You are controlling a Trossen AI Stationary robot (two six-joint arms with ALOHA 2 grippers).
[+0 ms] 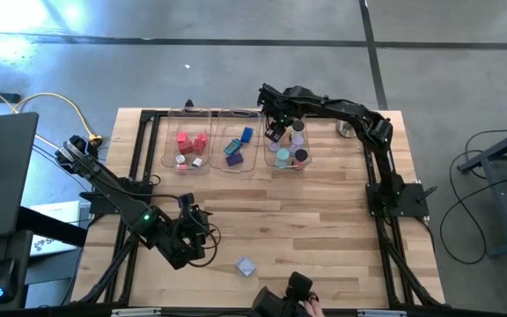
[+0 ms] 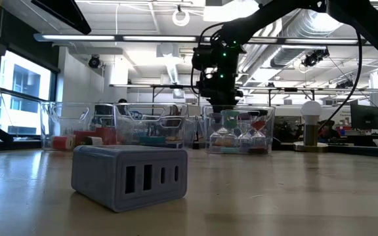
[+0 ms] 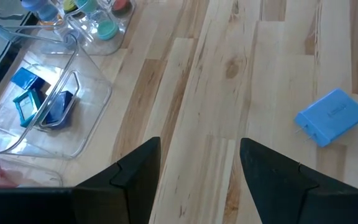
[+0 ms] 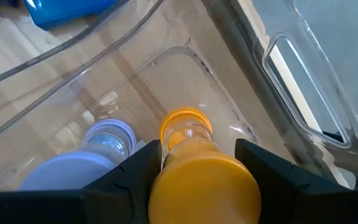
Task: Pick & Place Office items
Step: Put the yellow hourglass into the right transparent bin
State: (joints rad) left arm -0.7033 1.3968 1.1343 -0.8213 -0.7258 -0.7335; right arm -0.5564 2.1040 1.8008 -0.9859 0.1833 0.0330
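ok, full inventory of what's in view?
trays: 3, clear, row at far edge of table
red/pink pieces: several, left tray
blue/purple/teal pieces: several, middle tray
round pieces: several, teal/pink/purple/black, right tray
block: 1, blue-grey, alone near front edge
ball: 1, white on metal base, far right
yellow piece: 1, in right jaws
left gripper: front left, jaws open, empty
right gripper: over right tray, gripping yellow piece
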